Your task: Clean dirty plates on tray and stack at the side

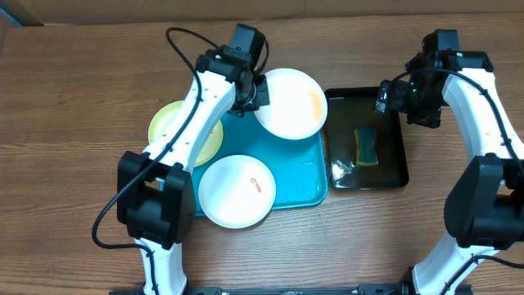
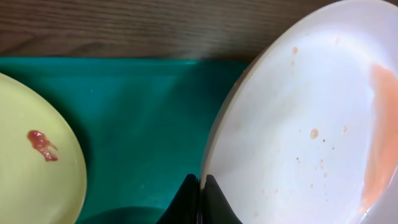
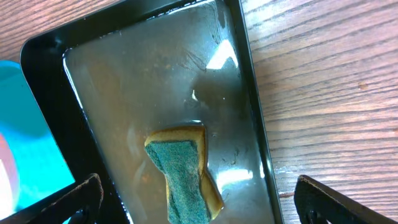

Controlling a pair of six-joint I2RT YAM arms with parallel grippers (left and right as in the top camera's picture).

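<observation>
The white plate [image 1: 288,102] with the orange smear hangs over the far right corner of the turquoise tray [image 1: 304,188]. The closed left gripper [image 2: 200,198] pinches its left rim. Just right of it, the sponge [image 1: 366,146] lies in the black tray's [image 1: 403,156] water, long axis pointing toward the robot. The right gripper [image 1: 395,100] is nearer, hovering above with jaws wide open and empty.

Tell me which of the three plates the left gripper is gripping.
The far white plate beside the black tray: the left gripper is shut on its rim. The near white plate and the yellow-green plate lie untouched.
</observation>
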